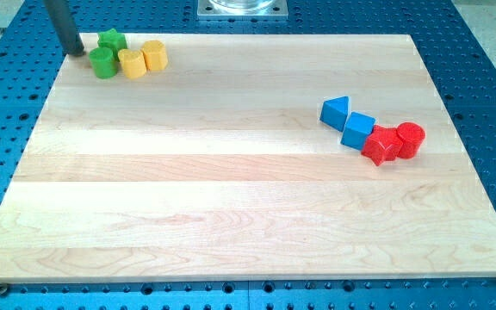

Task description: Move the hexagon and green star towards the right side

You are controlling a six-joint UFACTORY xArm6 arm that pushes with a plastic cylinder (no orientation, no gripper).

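My tip (77,52) sits just left of the green star (112,40), near the green round block. No pincer here: bare rod, holding nothing.

Wooden board (231,198) with eight coloured blocks (133,62)

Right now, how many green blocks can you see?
2, both at the view's top left: the green star by the board's edge, and the green round block just below it. None looks hidden.
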